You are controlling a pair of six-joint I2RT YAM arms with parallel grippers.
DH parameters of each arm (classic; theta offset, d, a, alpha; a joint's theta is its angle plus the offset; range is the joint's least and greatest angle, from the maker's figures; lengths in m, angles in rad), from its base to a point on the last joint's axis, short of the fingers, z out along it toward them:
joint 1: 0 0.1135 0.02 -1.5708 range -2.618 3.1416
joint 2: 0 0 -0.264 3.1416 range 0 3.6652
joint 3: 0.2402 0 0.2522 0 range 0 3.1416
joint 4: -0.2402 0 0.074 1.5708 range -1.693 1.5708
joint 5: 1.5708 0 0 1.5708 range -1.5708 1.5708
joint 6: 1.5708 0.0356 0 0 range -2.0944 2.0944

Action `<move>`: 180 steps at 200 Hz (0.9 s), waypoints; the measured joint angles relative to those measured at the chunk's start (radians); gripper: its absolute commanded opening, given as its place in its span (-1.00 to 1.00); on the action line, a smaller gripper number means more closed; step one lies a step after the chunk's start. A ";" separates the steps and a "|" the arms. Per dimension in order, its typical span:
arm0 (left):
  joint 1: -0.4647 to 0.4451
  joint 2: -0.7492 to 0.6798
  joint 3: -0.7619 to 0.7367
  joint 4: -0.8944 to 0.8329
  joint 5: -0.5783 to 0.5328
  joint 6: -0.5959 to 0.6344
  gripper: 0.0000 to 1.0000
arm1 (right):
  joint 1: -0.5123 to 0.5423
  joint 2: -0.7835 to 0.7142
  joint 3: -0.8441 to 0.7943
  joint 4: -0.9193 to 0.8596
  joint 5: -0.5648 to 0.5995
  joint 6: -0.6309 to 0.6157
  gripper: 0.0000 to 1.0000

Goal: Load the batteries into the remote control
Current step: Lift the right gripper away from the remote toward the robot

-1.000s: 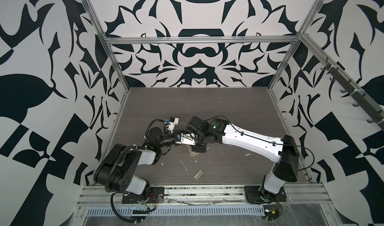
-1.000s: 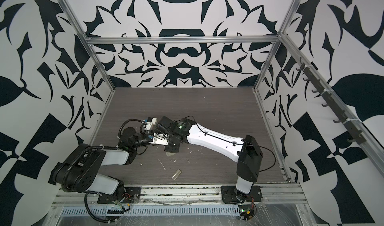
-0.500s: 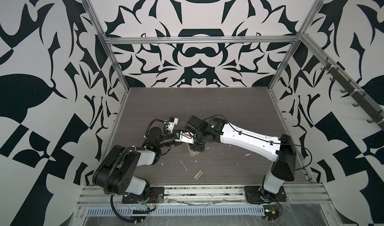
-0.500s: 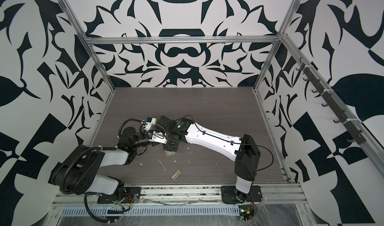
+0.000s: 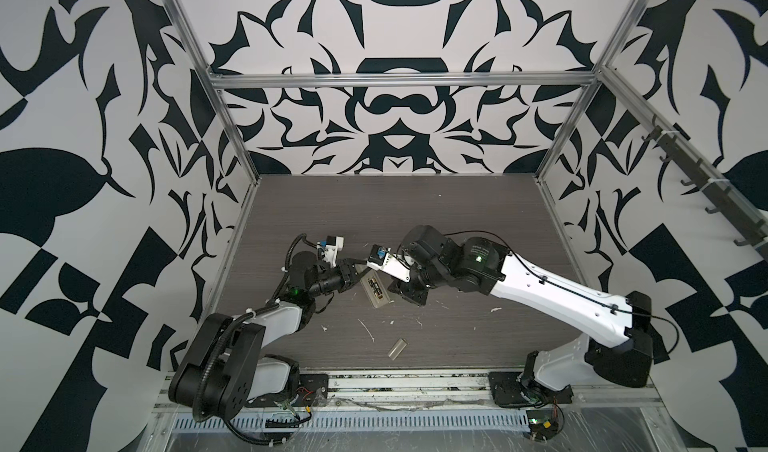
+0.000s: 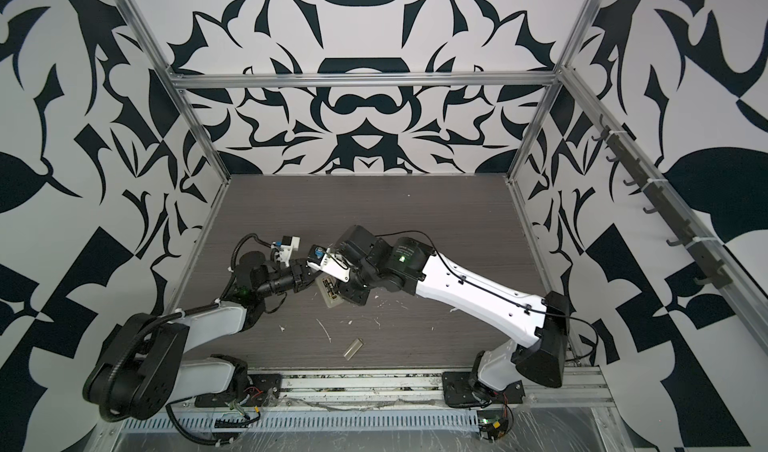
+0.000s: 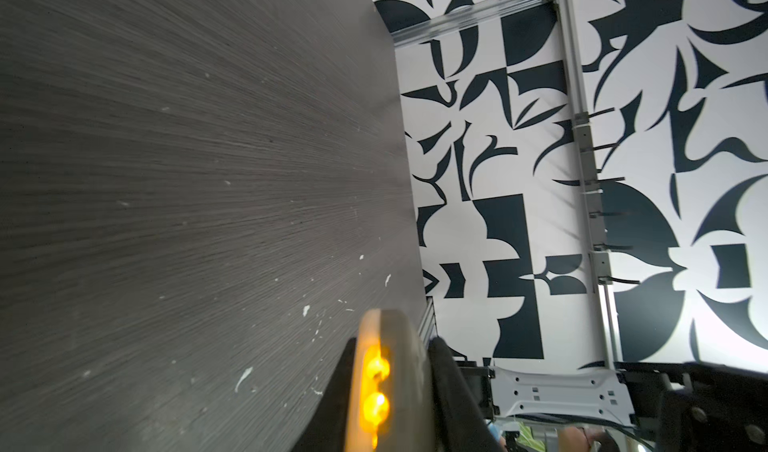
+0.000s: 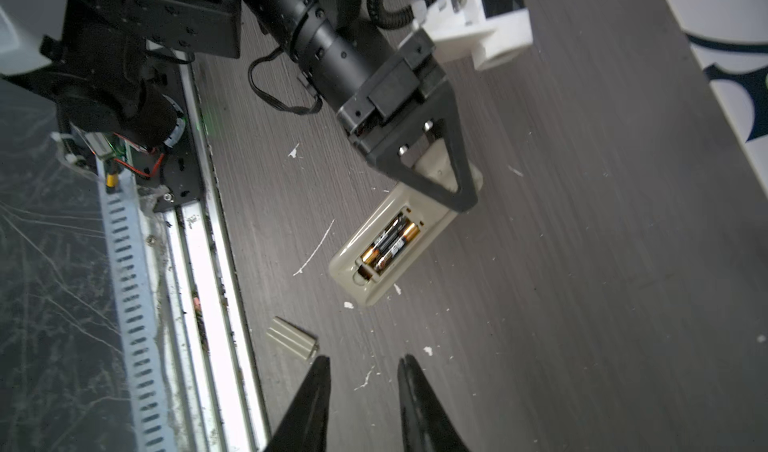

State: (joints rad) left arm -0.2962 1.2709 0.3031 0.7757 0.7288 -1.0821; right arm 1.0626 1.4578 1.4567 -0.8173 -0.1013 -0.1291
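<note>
Jaws on the left gripper [image 8: 457, 188] were pinched onto the far end of the remote control [image 8: 395, 246], w/ one dark finger lying across its beige back and the other hidden beneath. The left wrist view showed the same clamp, w/ the remote's edge [image 7: 386, 379] blurred btwn the two fingers [image 7: 451, 391]. Jaws on the right gripper [image 8: 361, 360] were spread w/ nothing btwn them, hanging over the desk [image 5: 415, 213] just right of the remote and not touching it. In both top views the remote [image 5: 376, 291] [image 6: 329, 290] sat left of centre on the desk, btwn the two arms, back side up, its long axis running far-left to near-right. Couldn't tell whether it rested flat or was held slightly off the surface. Its recess was uncovered and the batteries [image 8: 388, 244] lay inside, side by side and touching, w/ gold-brown bands at opposite ends. The loose beige cover [image 5: 397, 349] lay nearer the front edge, well apart from the remote, ribbed face up. White scraps [image 8: 313, 248] were scattered on the desk around it, incl. one long thin strip on the near side of the remote.
</note>
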 measured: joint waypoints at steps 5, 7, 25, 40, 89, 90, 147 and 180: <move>0.003 -0.019 0.000 -0.027 -0.011 0.013 -1.00 | 0.000 -0.003 -0.014 0.002 0.000 0.025 -0.30; 0.005 -0.026 0.001 -0.038 -0.016 0.018 -1.00 | 0.000 -0.004 -0.021 0.004 -0.002 0.036 -0.30; 0.014 -0.089 0.005 -0.134 -0.054 0.067 -1.00 | 0.000 0.003 -0.078 0.018 -0.008 0.149 -0.28; 0.024 -0.134 0.008 -0.201 -0.086 0.103 -1.00 | 0.000 0.018 -0.117 0.032 -0.010 0.258 -0.24; 0.071 -0.254 0.008 -0.400 -0.201 0.198 -1.00 | -0.001 0.061 -0.171 0.051 -0.011 0.560 -0.03; 0.072 -0.256 0.008 -0.402 -0.203 0.200 -1.00 | -0.001 0.062 -0.172 0.051 -0.011 0.571 -0.02; 0.087 -0.354 -0.013 -0.498 -0.299 0.260 -1.00 | -0.001 0.097 -0.251 0.054 -0.004 0.922 0.16; 0.087 -0.425 -0.019 -0.542 -0.322 0.304 -1.00 | -0.002 0.127 -0.263 0.031 0.006 1.114 0.13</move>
State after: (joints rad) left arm -0.2096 0.8463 0.2844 0.2340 0.4065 -0.7780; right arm 1.0611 1.5845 1.1934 -0.7868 -0.0948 0.9848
